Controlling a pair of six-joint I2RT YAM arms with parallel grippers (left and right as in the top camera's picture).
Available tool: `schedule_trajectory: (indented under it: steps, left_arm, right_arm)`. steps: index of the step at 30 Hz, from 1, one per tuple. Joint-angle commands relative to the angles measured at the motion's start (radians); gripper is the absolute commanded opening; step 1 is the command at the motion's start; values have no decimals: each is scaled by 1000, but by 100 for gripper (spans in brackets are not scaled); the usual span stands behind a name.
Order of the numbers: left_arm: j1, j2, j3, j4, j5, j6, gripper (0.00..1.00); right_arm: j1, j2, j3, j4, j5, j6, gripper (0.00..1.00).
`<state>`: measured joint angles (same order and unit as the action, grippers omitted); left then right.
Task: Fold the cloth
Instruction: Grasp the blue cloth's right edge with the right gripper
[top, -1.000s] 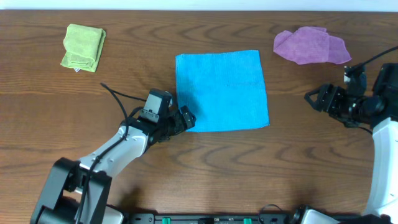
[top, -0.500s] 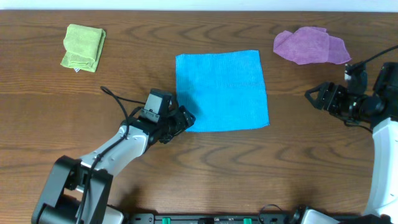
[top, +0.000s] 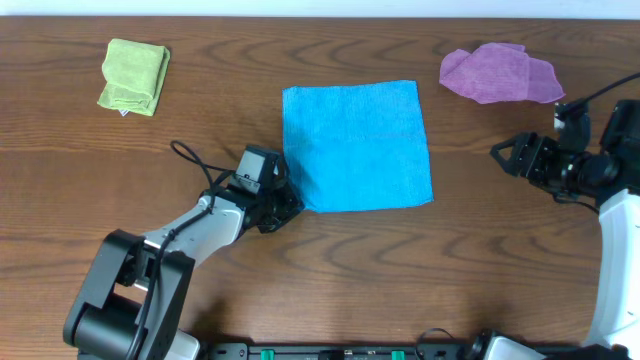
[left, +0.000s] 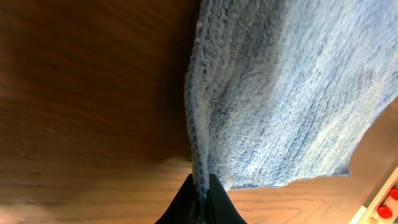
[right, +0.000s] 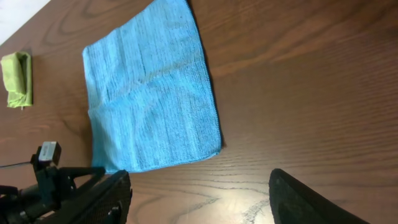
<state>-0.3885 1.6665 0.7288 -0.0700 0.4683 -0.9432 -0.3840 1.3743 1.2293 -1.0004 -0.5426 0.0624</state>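
1. While the work goes on at the centre, a green cloth (top: 134, 75) lies at the far left of the table (top: 80, 160). It is already folded into a small pad and sits well apart, apparently set aside from this step.
2. The left gripper (top: 292, 203) sits low at the near-left corner of the blue cloth (top: 357, 145), a sensible place to start a fold because a corner can be carried across the sheet. In the left wrist view its dark fingertips (left: 186, 205) are clenched together with the cloth's hem pinched between them. Whether the corner has left the wood is hard to tell.
3. The blue cloth is spread flat in a single layer at the middle of the table, its edges roughly square to the table. By the look of it, no fold has yet been made.
4. A purple cloth (top: 500, 73) lies crumpled at the far right, apart from the blue one and untouched by either arm.
5. The right gripper (top: 505, 157) hovers to the right of the blue cloth, well apart from its right edge and pointing toward it. Its fingers (right: 106, 193) are spread wide, holding nothing and touching nothing. It looks held in reserve, perhaps for the near-right corner.
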Motion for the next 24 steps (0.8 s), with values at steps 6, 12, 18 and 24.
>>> schedule_trajectory:
  steps: [6,12,18,24]
  left_arm:
    - [113,-21,12,0,55,51,6]
    - [154,-29,12,0,66,65,6]
    - [153,-29,12,-1,70,65,5]
    - [153,-29,12,-1,73,65,6]
  right_arm:
    - [14,66,-65,30,-69,-27,67]
    - [113,216,-190,63,-235,-53,61]
    - [237,325,-212,80,-231,-53,56]
    - [279,400,-212,145,-182,-3,52]
